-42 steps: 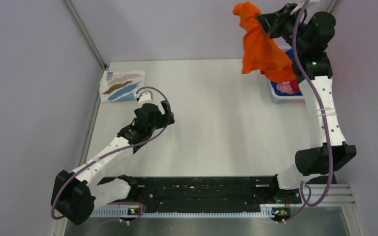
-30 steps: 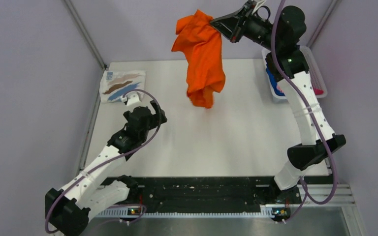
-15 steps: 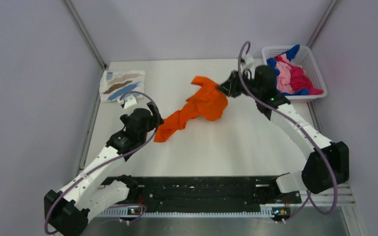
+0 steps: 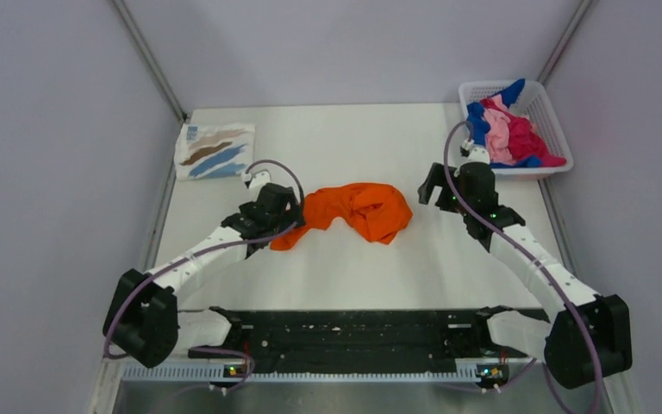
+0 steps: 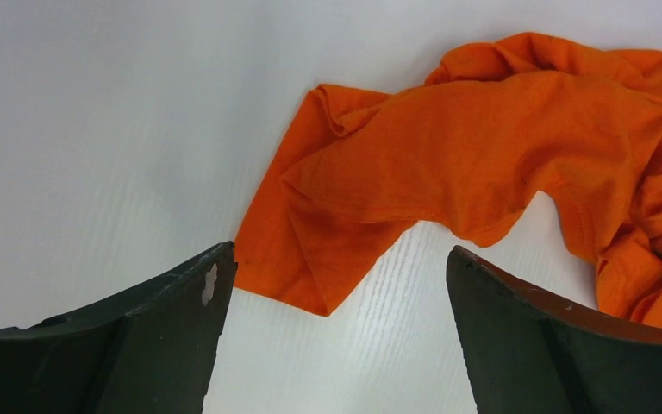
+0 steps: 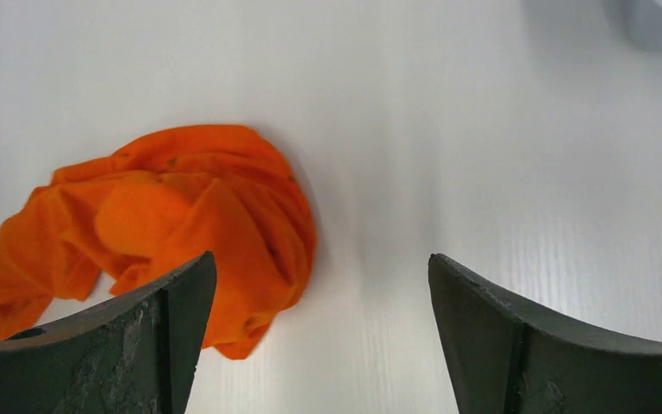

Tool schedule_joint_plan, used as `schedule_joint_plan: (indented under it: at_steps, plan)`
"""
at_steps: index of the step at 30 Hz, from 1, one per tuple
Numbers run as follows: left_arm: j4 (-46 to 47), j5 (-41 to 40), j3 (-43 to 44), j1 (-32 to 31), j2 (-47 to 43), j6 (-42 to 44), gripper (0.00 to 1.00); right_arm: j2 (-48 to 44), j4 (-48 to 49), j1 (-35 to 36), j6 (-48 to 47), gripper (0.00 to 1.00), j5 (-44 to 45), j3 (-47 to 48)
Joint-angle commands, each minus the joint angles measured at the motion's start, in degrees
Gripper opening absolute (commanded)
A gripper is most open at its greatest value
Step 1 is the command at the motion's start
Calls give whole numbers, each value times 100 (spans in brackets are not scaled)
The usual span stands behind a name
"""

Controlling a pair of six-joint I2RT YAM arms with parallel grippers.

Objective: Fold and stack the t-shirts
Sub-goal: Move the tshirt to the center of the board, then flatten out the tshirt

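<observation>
while the orange t-shirt (image 4: 358,210) lies crumpled on the table (image 4: 396,276) between the arms, the left gripper (image 4: 289,217) hangs over its left end, the right gripper (image 4: 431,188) just beside it. left wrist: jaws spread; best to pinch the flat corner low. right wrist: jaws spread; bunched, wrinkled heap.
</observation>
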Motion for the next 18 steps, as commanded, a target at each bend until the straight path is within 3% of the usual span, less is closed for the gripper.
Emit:
schedule_joint_plan:
  at_steps: [1,6,11,18]
  plan:
    - [838,890,356,20,513,-74,95,-189,116,884,215,91,510,131]
    - [1084,1673,716,20,1346,-62,85,2,275,2016,326,89,611,-36]
    - [933,1559,1228,25,2098,17,77,646,188,3131,25,88,678,263]
    - [526,1180,1261,21,2256,-103,71,1861,390,3367,325,81,629,578]
